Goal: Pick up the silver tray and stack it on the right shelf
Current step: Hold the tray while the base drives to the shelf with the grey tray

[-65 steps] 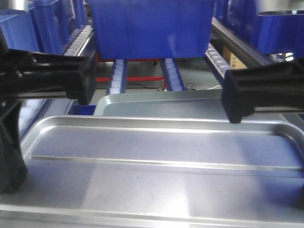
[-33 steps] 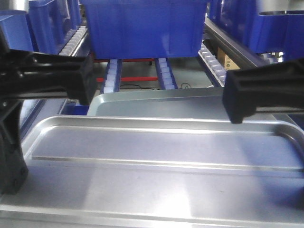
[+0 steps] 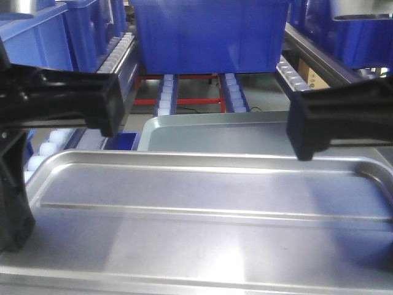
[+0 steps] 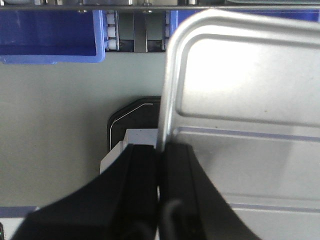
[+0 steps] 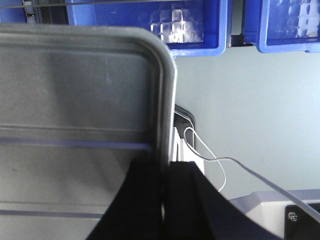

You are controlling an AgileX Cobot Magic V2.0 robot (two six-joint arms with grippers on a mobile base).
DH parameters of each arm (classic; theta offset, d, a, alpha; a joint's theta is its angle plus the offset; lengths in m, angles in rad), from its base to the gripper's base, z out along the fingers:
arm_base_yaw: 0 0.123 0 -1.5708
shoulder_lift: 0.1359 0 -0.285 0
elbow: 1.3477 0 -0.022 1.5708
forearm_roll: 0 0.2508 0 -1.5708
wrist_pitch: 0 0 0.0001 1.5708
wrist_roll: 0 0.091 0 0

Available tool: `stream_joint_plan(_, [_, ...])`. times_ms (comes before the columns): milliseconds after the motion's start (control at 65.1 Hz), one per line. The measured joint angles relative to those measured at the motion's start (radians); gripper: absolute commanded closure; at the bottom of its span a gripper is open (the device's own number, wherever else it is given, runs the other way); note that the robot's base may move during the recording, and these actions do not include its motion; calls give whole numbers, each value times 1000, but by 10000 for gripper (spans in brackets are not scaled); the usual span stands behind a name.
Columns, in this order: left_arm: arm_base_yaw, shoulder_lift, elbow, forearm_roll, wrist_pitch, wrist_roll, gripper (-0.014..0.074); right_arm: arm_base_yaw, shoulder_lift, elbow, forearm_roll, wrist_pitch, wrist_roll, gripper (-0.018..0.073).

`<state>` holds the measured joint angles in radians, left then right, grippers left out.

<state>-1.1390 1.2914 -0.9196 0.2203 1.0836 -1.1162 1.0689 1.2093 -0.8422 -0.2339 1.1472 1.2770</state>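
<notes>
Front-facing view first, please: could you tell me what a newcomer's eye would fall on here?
The shiny silver tray fills the lower half of the front view, its side rims pinched by the left tool and the right tool. Behind it, a large blue bin dominates top centre, with a duller grey tray lying between the two.

The silver tray (image 3: 202, 203) gleams mirror-pale, two lighter ridge lines striping its floor and a white glare at its near middle. My jaws, left and right, are matt black. Just beyond lies a duller grey tray (image 3: 215, 132). At the far side are deep blue bins (image 3: 209, 34), white rollers (image 3: 167, 92) in blue rails, and a red frame bar (image 3: 196, 101). The floor (image 4: 55, 110) is pale grey-green.
</notes>
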Motion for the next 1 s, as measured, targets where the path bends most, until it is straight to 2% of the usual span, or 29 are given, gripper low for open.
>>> stream_joint_plan(999, [0, 0, 0, -2, 0, 0, 695, 0, 0, 0, 0, 0, 0, 501])
